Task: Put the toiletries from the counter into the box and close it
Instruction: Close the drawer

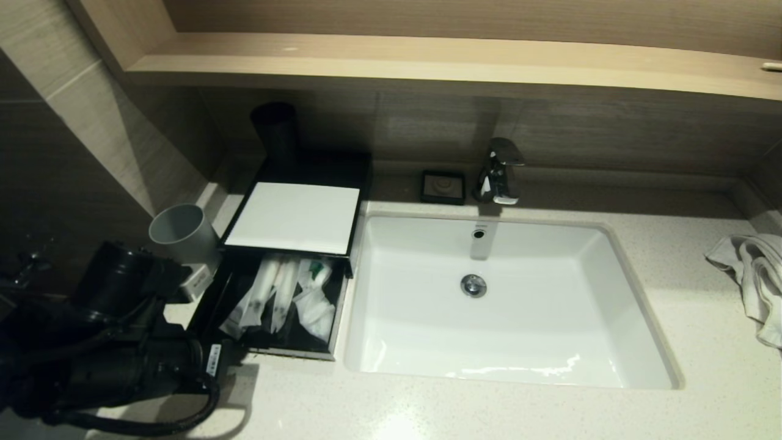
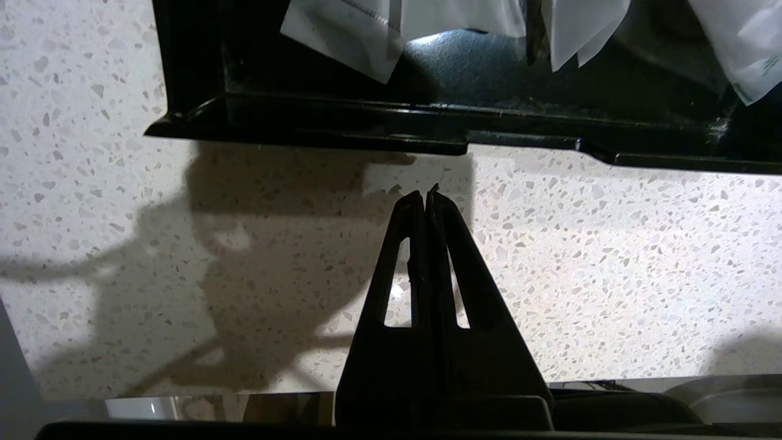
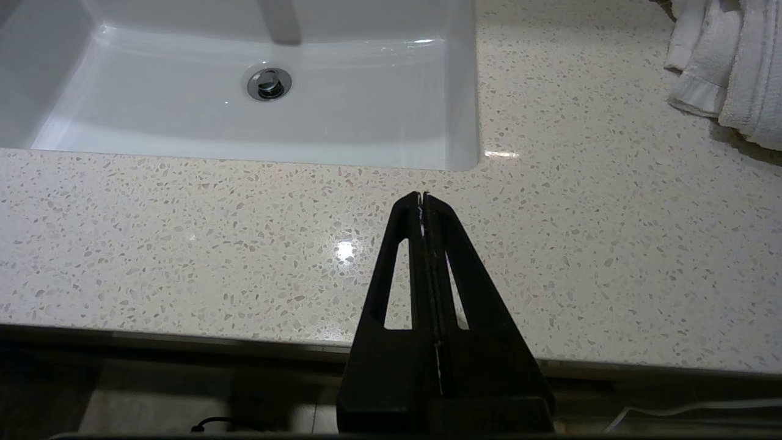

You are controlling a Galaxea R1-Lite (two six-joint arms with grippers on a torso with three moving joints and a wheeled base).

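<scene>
A black box (image 1: 361, 183) with a white sheet (image 1: 293, 217) on top stands left of the sink. Its drawer (image 1: 287, 352) is pulled out toward me and holds several white toiletry packets (image 1: 287, 296). In the left wrist view my left gripper (image 2: 426, 194) is shut and empty, just above the speckled counter, a short way in front of the drawer's front wall (image 2: 366, 122), with the packets (image 2: 342, 30) behind it. My left arm (image 1: 122, 354) is at the lower left. My right gripper (image 3: 423, 195) is shut and empty over the counter's front edge, out of the head view.
The white sink (image 1: 629, 293) fills the middle, with a chrome faucet (image 1: 500, 171) and a black soap dish (image 1: 443, 186) behind it. A grey cup (image 1: 180, 229) stands left of the box, a black cylinder (image 1: 275, 131) behind it. A white towel (image 1: 751, 275) lies far right.
</scene>
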